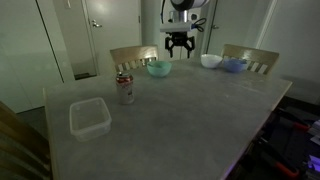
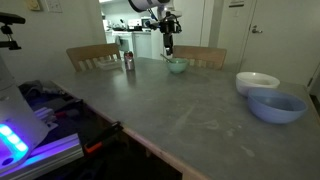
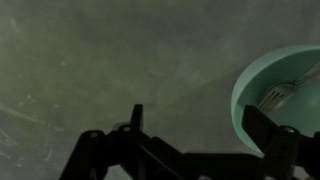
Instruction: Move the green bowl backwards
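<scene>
Worktop [image 1: 185,125] with three bowls, seen in both exterior views and the wrist view. The green bowl [image 1: 158,68] [image 2: 177,66] stood close to the worktop edge lined by two wooden chairs [image 1: 133,56], roughly midway along that edge. The tool [image 1: 180,57] [image 2: 169,55] hung above the worktop just beside the green bowl, apart from it. In the wrist view the tool [image 3: 198,128] was spread wide with only bare worktop between its fingers [image 3: 135,120]; the green bowl [image 3: 285,90] lay at one side, partly behind a finger. The white bowl [image 1: 210,61] and the blue bowl [image 1: 234,65] sat together toward one corner of the same edge. A drink can [image 1: 125,88] and a clear container [image 1: 89,117] stood further in from it.
</scene>
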Available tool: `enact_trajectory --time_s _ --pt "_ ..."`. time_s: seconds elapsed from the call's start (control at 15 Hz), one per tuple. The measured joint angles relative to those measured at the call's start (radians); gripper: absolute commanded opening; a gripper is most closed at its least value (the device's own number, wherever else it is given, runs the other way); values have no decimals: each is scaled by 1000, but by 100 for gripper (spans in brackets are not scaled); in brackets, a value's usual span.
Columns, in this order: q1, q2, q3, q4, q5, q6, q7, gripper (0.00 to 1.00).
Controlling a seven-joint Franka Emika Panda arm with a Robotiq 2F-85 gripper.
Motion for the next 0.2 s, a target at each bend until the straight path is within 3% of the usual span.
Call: enact_trajectory --time_s 0.2 --pt "-9 -83 19 -104 1 2 -156 100"
